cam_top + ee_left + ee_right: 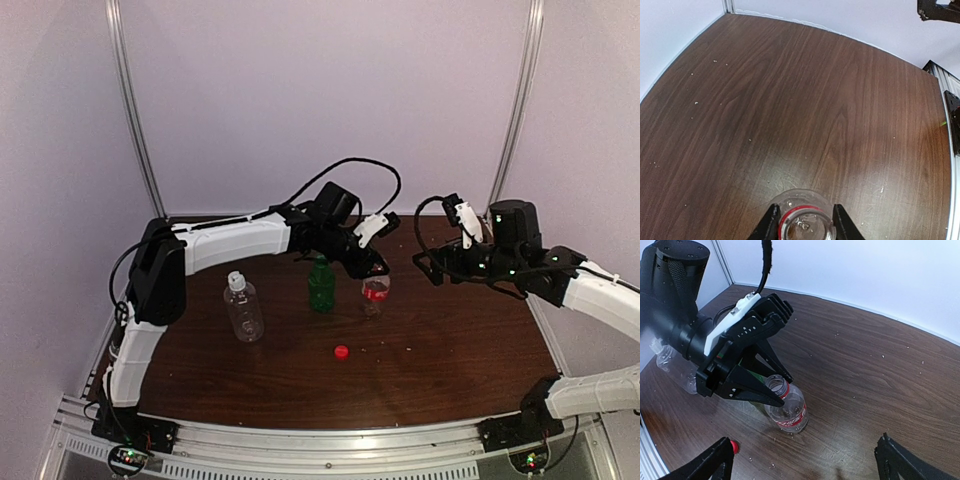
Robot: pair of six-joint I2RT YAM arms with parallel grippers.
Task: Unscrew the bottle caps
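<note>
The left arm (230, 243) reaches across from the left, and the left jaws pinch the neck of the red-label bottle (375, 296), one finger on each side of the neck. In the left wrist view the two black fingers (771, 224) press against the red ring below the bottle's mouth. The mouth is open, with no cap on it. This bottle stands upright on the tabletop (450, 340), the rightmost of three in a rough row across the middle. Just to its left stands the green bottle (321, 288) with its green cap (320, 262) on. Farther left, a little nearer, stands the wide bottle (244, 312), clear, with its white cap (235, 281) on. The red cap (341, 351) lies loose on the tabletop, nearer than the row and apart from it, between the green bottle and the red-label bottle in left-right terms. The right arm (590, 290) comes in from the right. The right jaws are spread wide with nothing between them, and hang above the tabletop to the right of the red-label bottle, apart from it. In the right wrist view that bottle and the left jaws show ahead, between the right arm's two fingers (710, 464).
</note>
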